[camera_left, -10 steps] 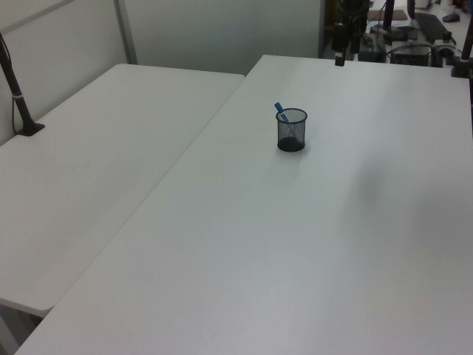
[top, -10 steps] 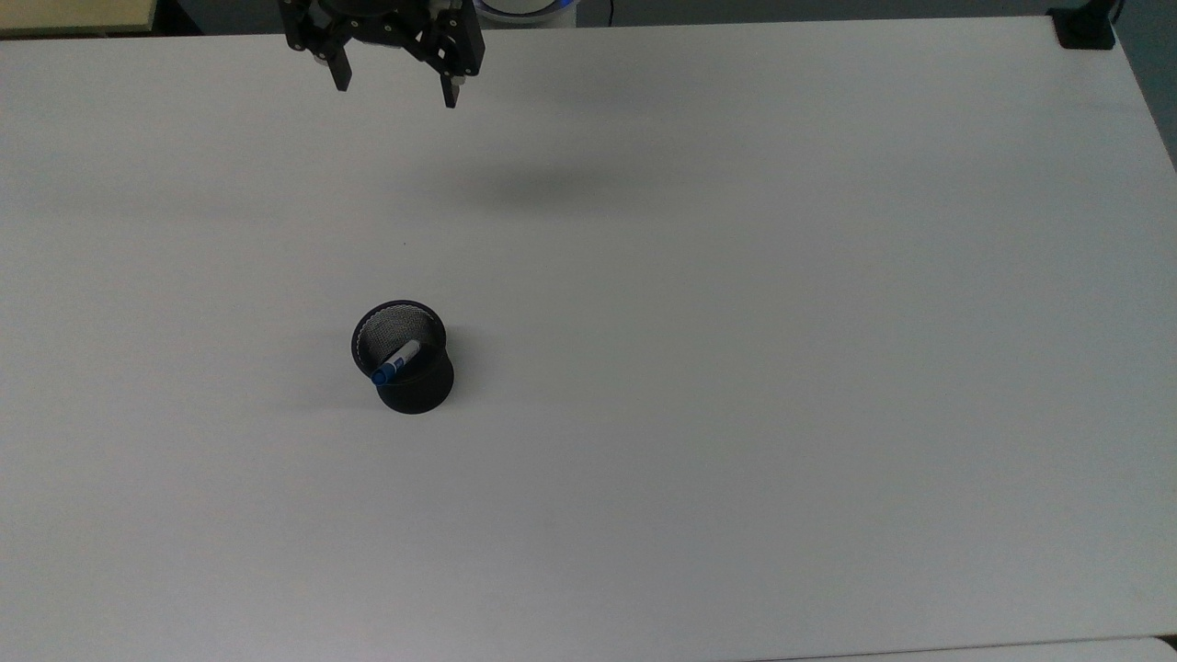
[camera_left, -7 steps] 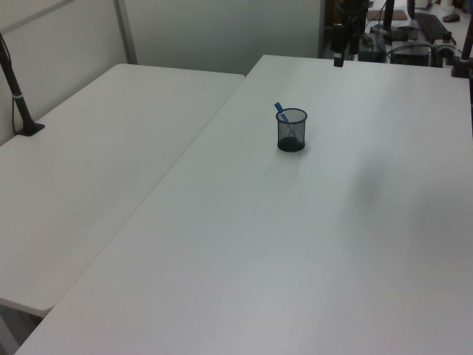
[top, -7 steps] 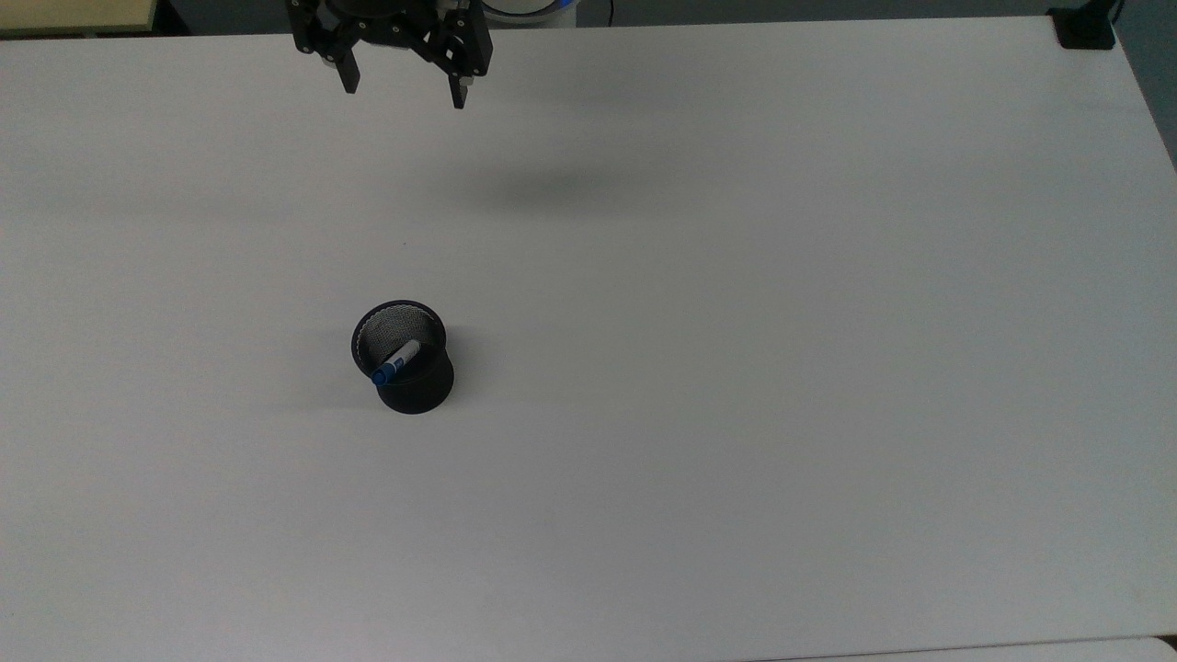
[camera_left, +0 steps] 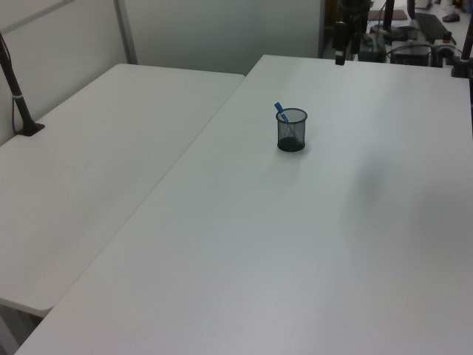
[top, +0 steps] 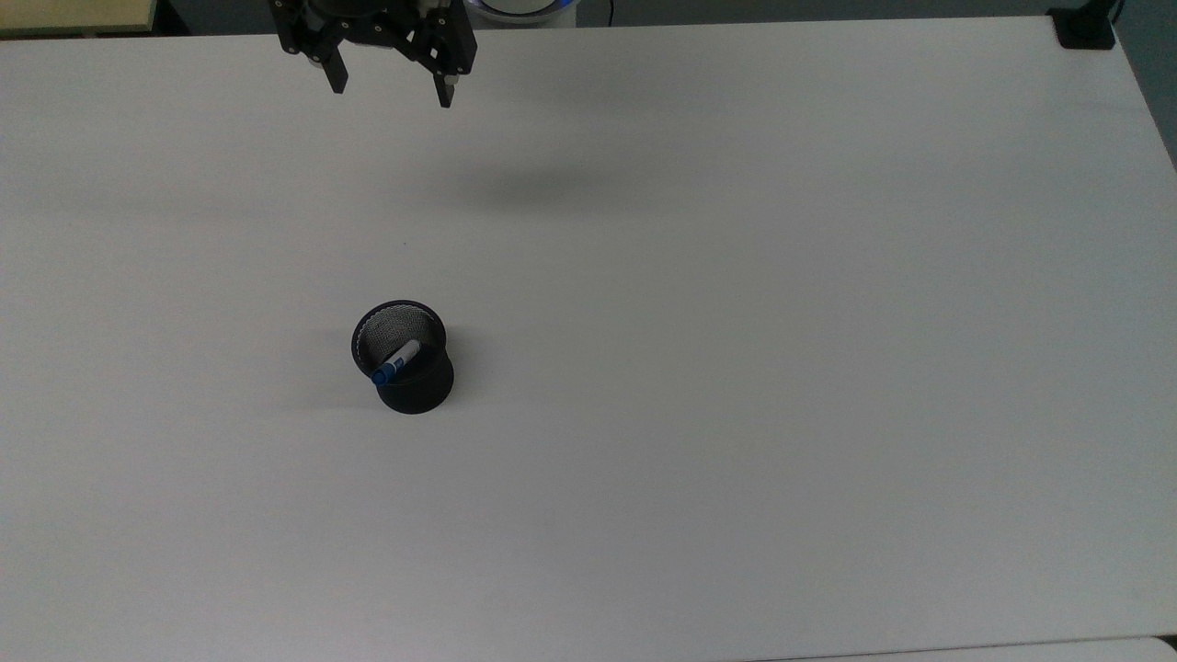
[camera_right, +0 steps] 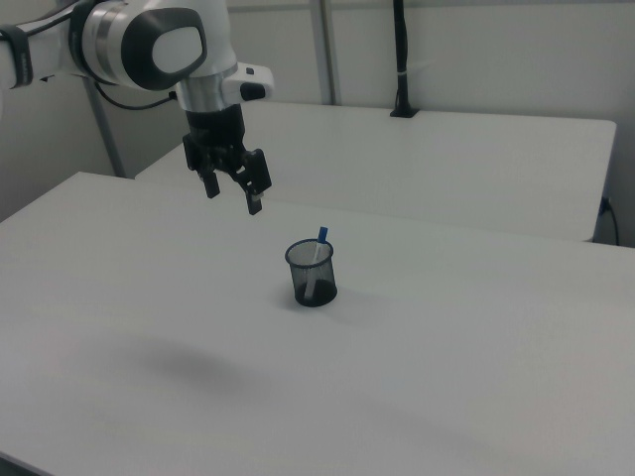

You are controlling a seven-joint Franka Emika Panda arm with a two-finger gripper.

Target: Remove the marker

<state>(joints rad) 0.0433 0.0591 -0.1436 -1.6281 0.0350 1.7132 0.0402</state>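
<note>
White tabletop (top: pixel 736 368) stretches across your top view, with a black wire-mesh cup (top: pixel 403 357) standing upright a little toward the top view's left of centre. Inside it leans the slim white-barrelled marker with a blue cap (top: pixel 395 361), cap end resting against the rim on the top view's lower left. Your black two-finger gripper (top: pixel 392 85) hangs at the upper edge, well apart from the cup, fingers spread wide with nothing between them; a soft shadow lies on the table below it.

From the left view, you see the mesh cup (camera_left: pixel 291 129) on the nearer of two white tables, the marker's blue tip (camera_left: pixel 279 109) poking above the rim on the left view's left. A second white table (camera_left: pixel 81 170) adjoins on that side.

From the right view, your white arm (camera_right: pixel 149 45) reaches in from the upper left, its gripper (camera_right: pixel 230 194) parted and empty, hovering above the table to the right view's left of the cup (camera_right: pixel 312 273). The marker (camera_right: pixel 318 253) stands tilted inside, blue end up.
</note>
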